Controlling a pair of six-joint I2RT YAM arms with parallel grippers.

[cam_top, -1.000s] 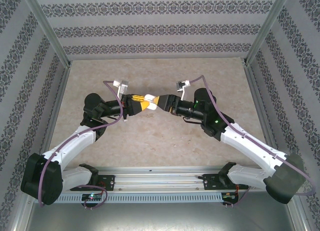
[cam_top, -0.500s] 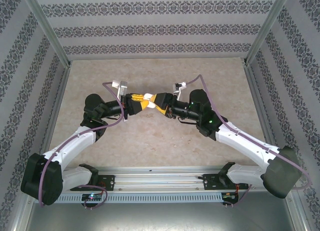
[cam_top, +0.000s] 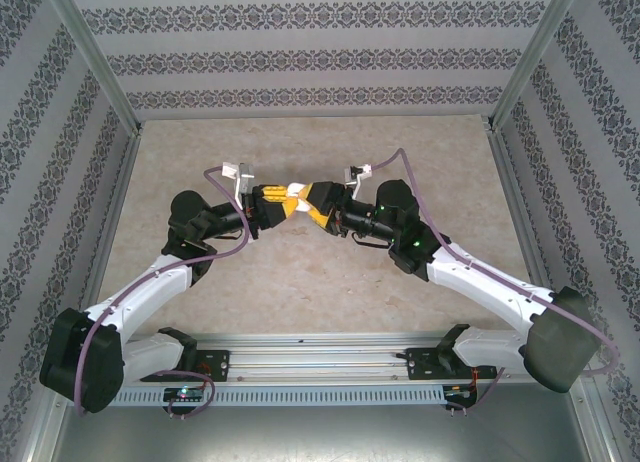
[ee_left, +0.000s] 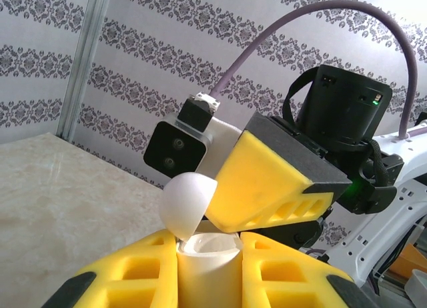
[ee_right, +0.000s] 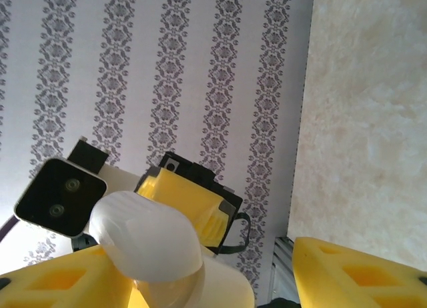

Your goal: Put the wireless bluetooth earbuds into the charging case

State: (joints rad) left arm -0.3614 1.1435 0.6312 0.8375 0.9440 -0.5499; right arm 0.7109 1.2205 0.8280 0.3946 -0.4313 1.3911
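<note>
So the tabletop (cam_top: 300, 282) is basically just the backdrop here. Both arms reach in over the middle of it, and everything is happening up in the air where they meet nose to nose.

The left end effector (cam_top: 285, 204) is clamped tight on the white charging case (ee_left: 208, 281), holding it upright between its yellow fingers (ee_left: 133, 275). The right end effector (cam_top: 318, 202) has its fingers standing apart. One sits right beside the case and the other is well off to the side, with nothing gripped as far as I can see.

The case's round lid (ee_left: 188, 203) is flipped up and leans toward the right arm's side. I can't tell whether any earbuds are seated inside.

If you ask me, the trick now is for the left arm to stay dead steady with the opening facing up. The right one should come in slowly and square over the opening, staying clear of that lid so it doesn't get knocked shut.
</note>
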